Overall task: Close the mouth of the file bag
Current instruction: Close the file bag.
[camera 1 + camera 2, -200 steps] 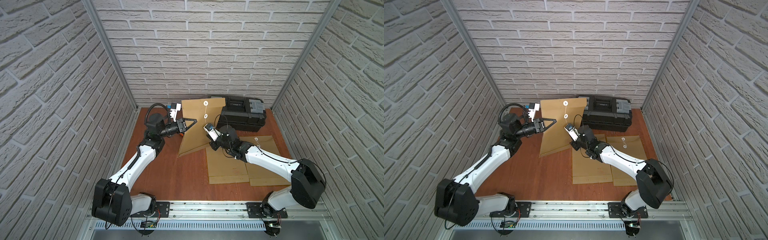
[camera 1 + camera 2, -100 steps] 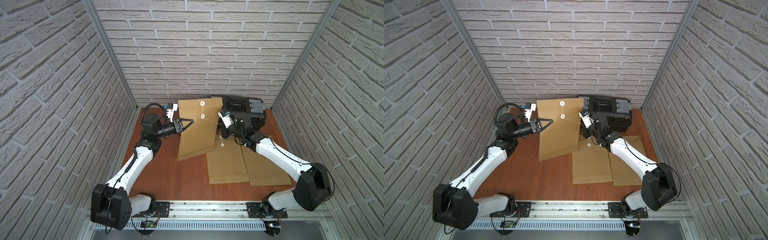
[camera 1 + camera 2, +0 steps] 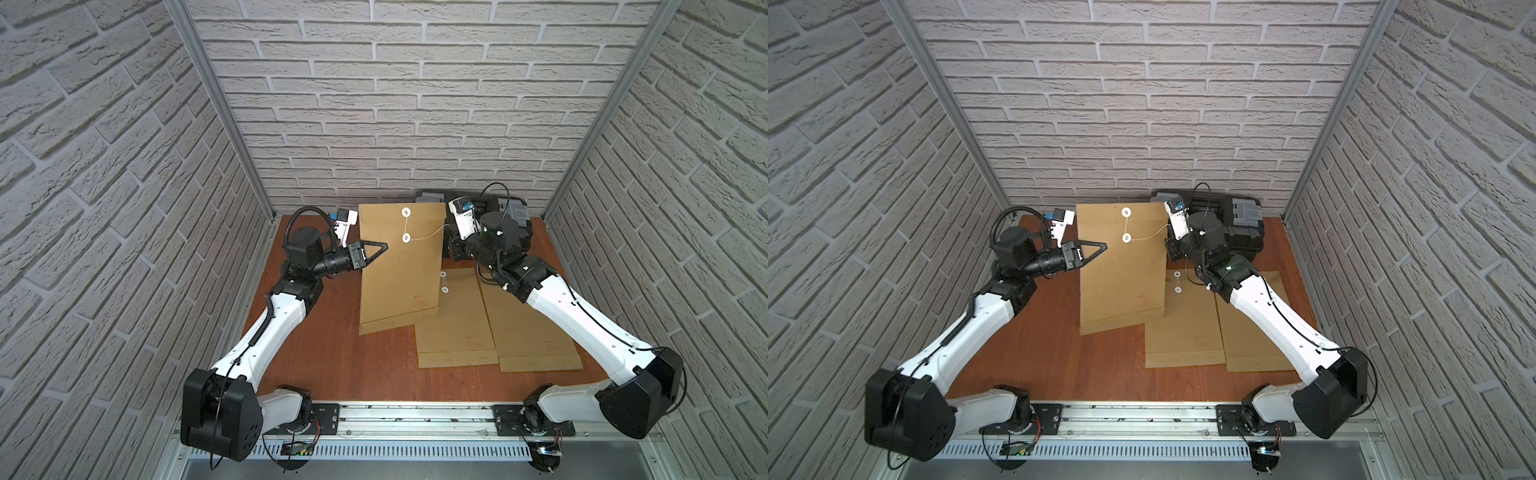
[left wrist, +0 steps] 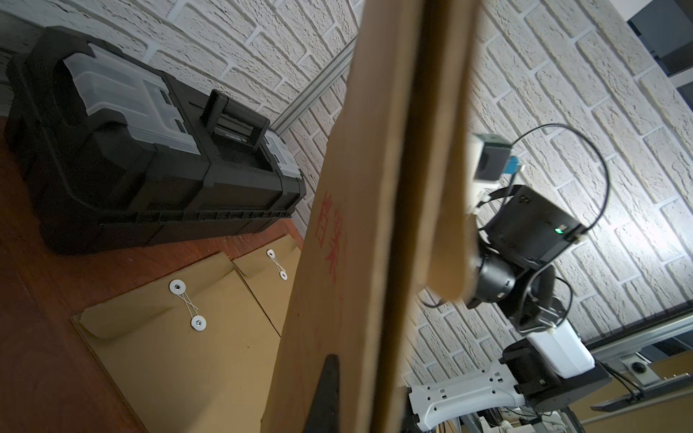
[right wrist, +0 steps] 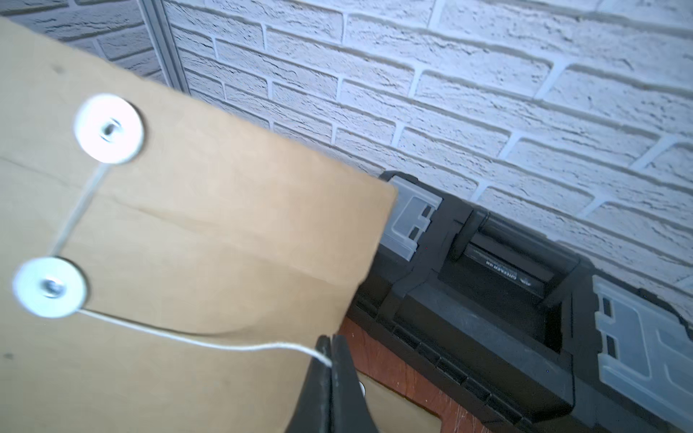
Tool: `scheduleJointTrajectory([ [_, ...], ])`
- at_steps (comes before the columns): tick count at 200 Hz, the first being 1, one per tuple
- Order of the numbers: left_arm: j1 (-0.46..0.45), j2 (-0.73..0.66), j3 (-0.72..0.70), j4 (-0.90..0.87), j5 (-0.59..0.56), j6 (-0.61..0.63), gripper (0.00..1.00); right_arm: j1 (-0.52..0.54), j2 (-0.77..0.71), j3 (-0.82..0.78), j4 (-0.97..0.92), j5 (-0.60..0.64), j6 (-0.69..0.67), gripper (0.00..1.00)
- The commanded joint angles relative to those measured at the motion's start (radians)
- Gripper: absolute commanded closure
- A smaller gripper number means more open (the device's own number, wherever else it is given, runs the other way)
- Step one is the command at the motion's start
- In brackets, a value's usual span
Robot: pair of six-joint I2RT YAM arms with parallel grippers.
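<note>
A brown file bag (image 3: 399, 270) (image 3: 1121, 282) stands upright at the back middle of the table. My left gripper (image 3: 384, 246) (image 3: 1104, 246) is shut on its left edge; one dark finger (image 4: 329, 390) lies against the paper. The flap is folded down. A white string (image 5: 187, 339) runs from the upper button (image 5: 108, 128) to the lower button (image 5: 50, 288), then sideways to my right gripper (image 5: 330, 360) (image 3: 449, 227), which is shut on the string's end just off the bag's right edge.
A black toolbox (image 3: 507, 216) stands against the back wall behind the right gripper. Two more file bags (image 3: 453, 320) (image 3: 532, 328) lie flat on the wooden table (image 3: 332, 365), with their strings wound. Brick walls close in on three sides.
My right gripper has moved from in front of the bag to its right edge near the toolbox, drawing the string out sideways. The bag has turned to face the camera squarely; the left gripper keeps its hold.
</note>
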State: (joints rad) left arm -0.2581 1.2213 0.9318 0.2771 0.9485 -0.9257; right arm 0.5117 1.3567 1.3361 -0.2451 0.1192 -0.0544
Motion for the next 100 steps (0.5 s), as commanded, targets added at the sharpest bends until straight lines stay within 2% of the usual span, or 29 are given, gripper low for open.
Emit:
scheduleJointTrajectory([
  [1, -0.014, -0.016, 0.024, -0.019, 0.007, 0.064, 1.0, 0.018, -0.013, 0.068, -0.052, 0.049, -0.04, 0.97],
  [42, -0.082, -0.016, 0.044, -0.139, 0.017, 0.19, 1.0, 0.014, 0.125, 0.28, -0.239, 0.089, -0.119, 0.97],
  [100, -0.135, -0.03, 0.062, -0.248, 0.017, 0.284, 1.0, 0.011, 0.219, 0.408, -0.333, 0.095, -0.149, 0.97],
])
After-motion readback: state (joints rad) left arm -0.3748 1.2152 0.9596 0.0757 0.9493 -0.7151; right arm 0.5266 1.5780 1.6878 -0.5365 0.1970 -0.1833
